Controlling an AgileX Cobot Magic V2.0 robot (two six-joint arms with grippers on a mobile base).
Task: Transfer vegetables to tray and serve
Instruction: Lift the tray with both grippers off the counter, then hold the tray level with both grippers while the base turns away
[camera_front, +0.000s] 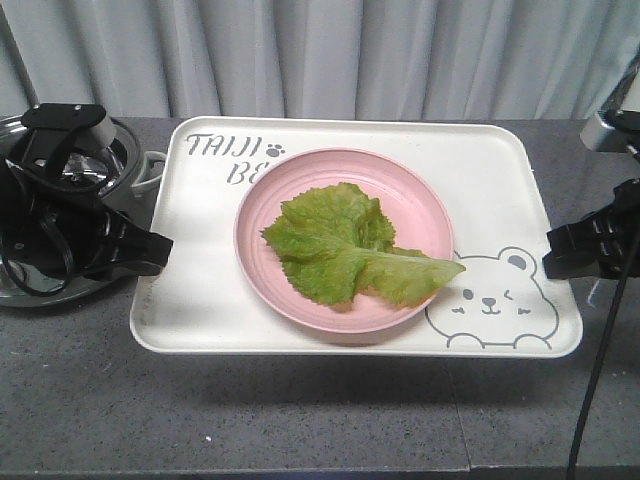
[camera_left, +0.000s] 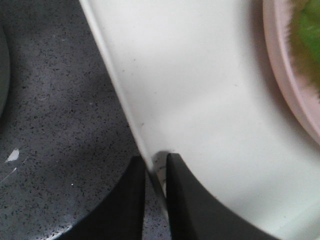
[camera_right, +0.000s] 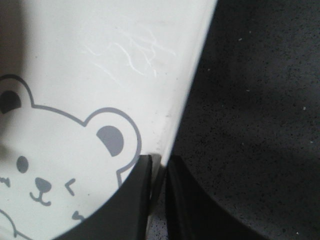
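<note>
The cream-white tray (camera_front: 200, 300) with grey lettering and a bear face hangs above the dark counter, casting a shadow beneath it. A round pink plate (camera_front: 420, 205) sits on it, holding the green lettuce leaf, the vegetables (camera_front: 340, 250). My left gripper (camera_front: 160, 250) is shut on the tray's left rim (camera_left: 125, 100), one finger on each side. My right gripper (camera_front: 552, 250) pinches the tray's right rim (camera_right: 187, 95) next to the bear's ear (camera_right: 111, 140). The plate edge (camera_left: 285, 75) shows in the left wrist view.
A dark round pot (camera_front: 130, 150) with a grey handle stands behind my left arm at the far left. The speckled grey counter (camera_front: 300, 420) runs under the tray. A grey curtain (camera_front: 320, 50) closes the back. A black cable (camera_front: 600, 360) hangs at the right.
</note>
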